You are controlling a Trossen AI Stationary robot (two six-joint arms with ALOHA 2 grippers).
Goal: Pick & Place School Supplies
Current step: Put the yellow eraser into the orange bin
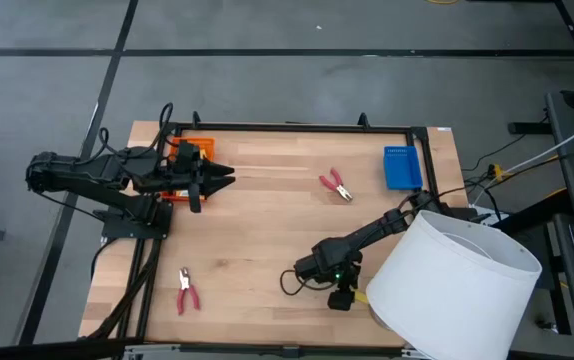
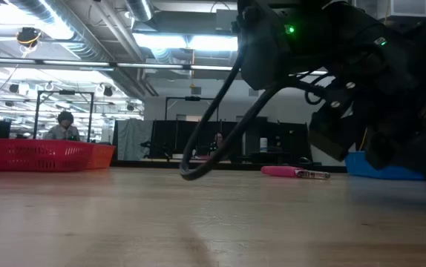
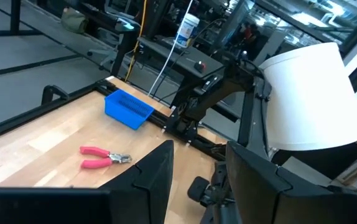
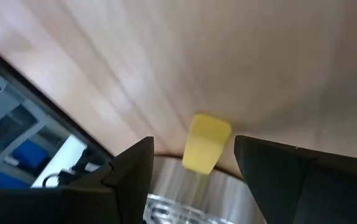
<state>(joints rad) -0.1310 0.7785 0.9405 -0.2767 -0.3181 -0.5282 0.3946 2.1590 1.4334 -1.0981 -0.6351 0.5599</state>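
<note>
A tiny yellow block (image 4: 205, 143) lies on the wood near the table's near edge, against a shiny metal part under the big white cylinder (image 1: 457, 290). It also shows in the high view (image 1: 361, 296). My right gripper (image 4: 194, 144) (image 1: 347, 297) is low over the table and open, with one finger on either side of the block and a gap to each. Two red-handled pliers lie flat on the table, one at the far middle (image 1: 336, 185) (image 3: 104, 158) and one at the near left (image 1: 185, 291). My left gripper (image 1: 225, 178) (image 3: 198, 149) is open and empty beside the orange tray (image 1: 195, 152).
The blue tray (image 1: 402, 167) stands at the far right and the orange tray at the far left. The white cylinder overhangs the table's near right corner, close to my right arm. A dark cable (image 2: 213, 126) loops down from my right arm above the table.
</note>
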